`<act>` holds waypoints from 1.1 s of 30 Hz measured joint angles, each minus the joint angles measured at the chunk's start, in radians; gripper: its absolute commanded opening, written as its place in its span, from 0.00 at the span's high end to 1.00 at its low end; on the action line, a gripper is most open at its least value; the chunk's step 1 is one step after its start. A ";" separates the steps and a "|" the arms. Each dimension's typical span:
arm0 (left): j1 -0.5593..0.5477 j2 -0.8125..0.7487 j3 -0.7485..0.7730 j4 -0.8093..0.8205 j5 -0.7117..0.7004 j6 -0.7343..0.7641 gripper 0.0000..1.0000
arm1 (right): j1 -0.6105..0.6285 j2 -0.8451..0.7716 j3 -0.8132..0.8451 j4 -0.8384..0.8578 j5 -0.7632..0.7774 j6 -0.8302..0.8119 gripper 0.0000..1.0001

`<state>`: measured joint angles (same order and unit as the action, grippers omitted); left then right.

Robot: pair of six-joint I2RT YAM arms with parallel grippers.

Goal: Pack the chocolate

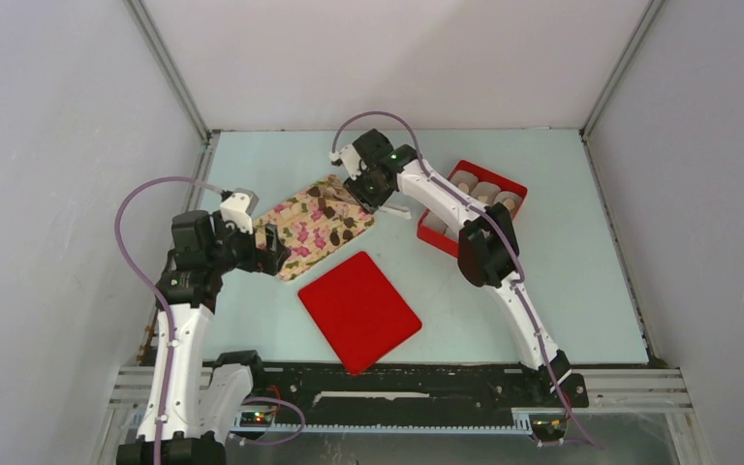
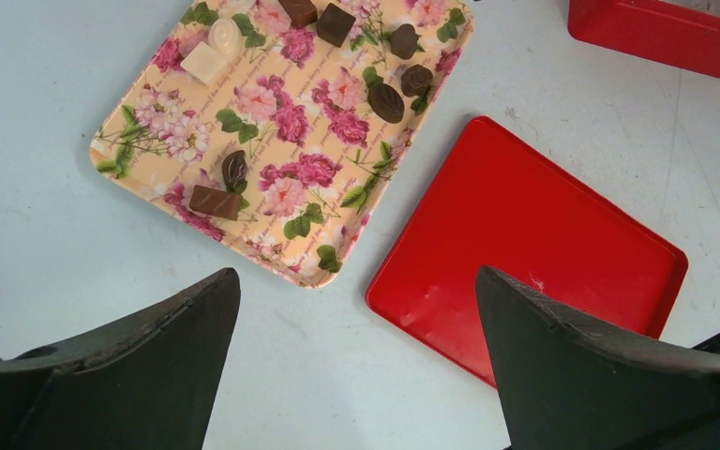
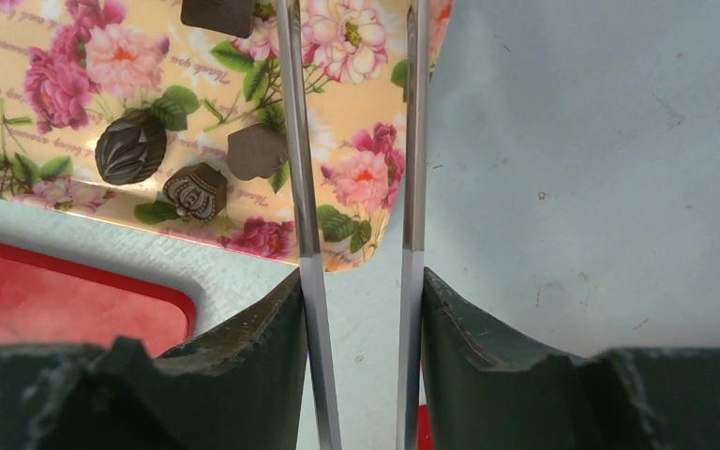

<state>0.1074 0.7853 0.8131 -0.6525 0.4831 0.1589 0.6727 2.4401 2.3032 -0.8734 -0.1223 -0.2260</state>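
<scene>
Right wrist: right fingers (image 3: 244,366) clamp tweezers (image 3: 292,141), blades apart beside a chocolate (image 3: 256,152); left fingers (image 2: 131,366) apart. Risk: misaligned blades closing on bare tray (image 3: 352,112).

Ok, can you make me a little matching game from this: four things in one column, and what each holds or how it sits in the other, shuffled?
Things:
1. flowered tray
2. red box
3. red lid
4. left pincer

States:
A. open, holding nothing
B. holds paper cups
C. carries loose chocolates
D. lies flat, bare

Pairs: 1-C, 2-B, 3-D, 4-A
</scene>
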 measured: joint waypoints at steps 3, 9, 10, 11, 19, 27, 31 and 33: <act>0.001 0.000 0.000 0.000 0.000 0.000 0.00 | 0.012 0.000 0.000 -0.001 0.017 -0.015 0.55; 0.001 0.000 -0.009 0.002 0.002 0.000 0.00 | 0.031 0.000 -0.001 -0.003 0.023 -0.025 0.61; 0.001 -0.001 -0.012 0.004 0.003 0.000 0.00 | 0.033 0.000 -0.003 -0.003 0.023 -0.027 0.62; 0.001 -0.001 -0.014 0.004 0.003 0.000 0.00 | 0.035 0.000 -0.005 -0.002 0.023 -0.029 0.64; 0.001 -0.001 -0.014 0.008 0.018 0.000 0.00 | 0.037 -0.016 -0.032 -0.006 0.026 -0.034 0.71; 0.001 0.004 -0.014 0.008 0.030 -0.002 0.00 | 0.026 -0.254 -0.165 -0.041 0.013 -0.051 0.73; 0.000 0.033 -0.014 0.008 0.035 -0.011 0.00 | 0.001 -0.442 -0.291 -0.035 -0.020 -0.053 0.73; -0.008 0.053 -0.014 0.008 0.035 -0.012 0.00 | -0.021 -0.547 -0.388 -0.031 -0.026 -0.056 0.73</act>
<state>0.0998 0.8383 0.7986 -0.6445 0.5182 0.1467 0.6514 1.8935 1.9152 -0.9039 -0.1486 -0.2821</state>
